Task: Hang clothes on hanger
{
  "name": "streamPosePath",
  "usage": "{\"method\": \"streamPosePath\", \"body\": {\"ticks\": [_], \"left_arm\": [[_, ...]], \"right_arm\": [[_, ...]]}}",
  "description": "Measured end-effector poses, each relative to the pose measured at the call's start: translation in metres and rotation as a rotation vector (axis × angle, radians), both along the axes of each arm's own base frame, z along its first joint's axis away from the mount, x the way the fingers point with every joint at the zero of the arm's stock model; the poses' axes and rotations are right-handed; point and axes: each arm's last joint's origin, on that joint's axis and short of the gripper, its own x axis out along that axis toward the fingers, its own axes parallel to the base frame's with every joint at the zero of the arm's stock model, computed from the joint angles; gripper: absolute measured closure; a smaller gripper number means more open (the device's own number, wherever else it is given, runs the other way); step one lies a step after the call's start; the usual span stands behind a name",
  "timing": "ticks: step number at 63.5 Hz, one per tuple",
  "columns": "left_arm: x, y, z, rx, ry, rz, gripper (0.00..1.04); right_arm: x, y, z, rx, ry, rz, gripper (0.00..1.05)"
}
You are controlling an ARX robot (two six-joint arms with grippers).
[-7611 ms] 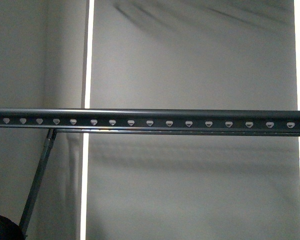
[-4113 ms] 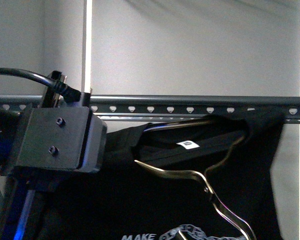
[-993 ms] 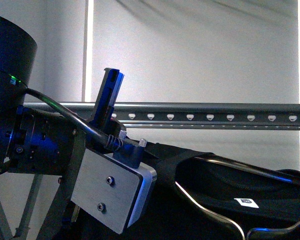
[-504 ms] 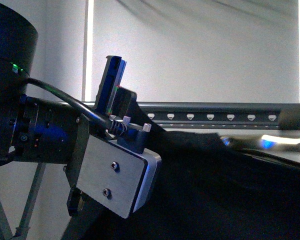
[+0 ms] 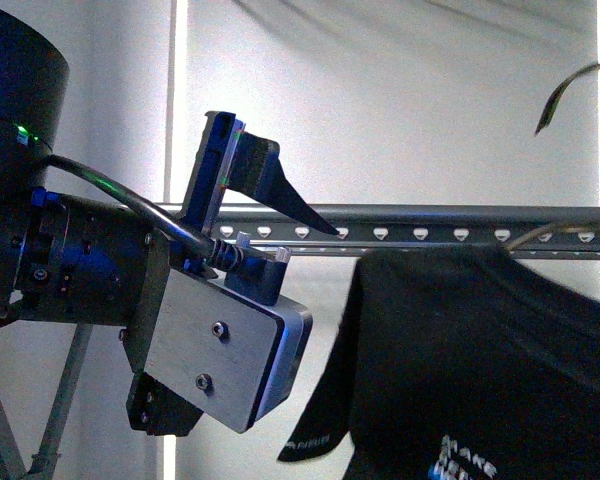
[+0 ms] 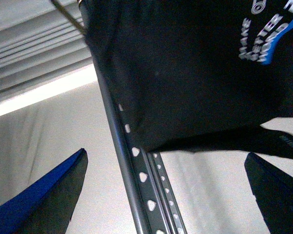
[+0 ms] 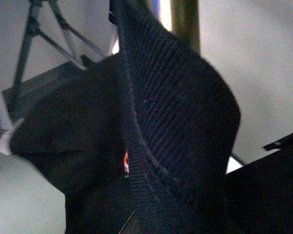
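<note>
Black T-shirt (image 5: 460,350) held up at right on wire hanger (image 5: 570,90), hook above rail (image 5: 420,222), not yet hooked. Left claw (image 6: 164,153) spread, empty; right claw: holding the shirt up. Next: needs hook lowered onto rail.

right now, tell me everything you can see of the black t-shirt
The black T-shirt hangs limp on a wire hanger whose hook is above the rack rail, not on it. Soft dark fabric; one short sleeve juts out with small white print at its hem; white-and-blue lettering marks the front. Its shoulder overlaps the rail.
</note>
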Motion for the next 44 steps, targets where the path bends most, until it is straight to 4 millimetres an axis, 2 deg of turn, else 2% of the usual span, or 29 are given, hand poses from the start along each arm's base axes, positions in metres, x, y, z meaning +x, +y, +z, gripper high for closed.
{"method": "streamPosePath", "body": {"ticks": [11, 17, 30, 44], "left_arm": [[0.0, 0.0, 0.0, 0.0, 0.0, 0.001, 0.07], [0.0, 0.0, 0.0, 0.0, 0.0, 0.0, 0.07], [0.0, 0.0, 0.0, 0.0, -0.001, 0.001, 0.07], [0.0, 0.0, 0.0, 0.0, -0.001, 0.001, 0.07]], "right_arm": [[0.008, -0.004, -0.005, 0.183, 0.287, 0.058, 1.01], [0.017, -0.008, -0.005, 0.252, 0.425, 0.007, 1.01], [0.046, -0.015, 0.007, 0.378, 0.478, -0.116, 1.01], [0.081, -0.01, 0.027, 0.478, 0.448, -0.187, 1.01]]}}
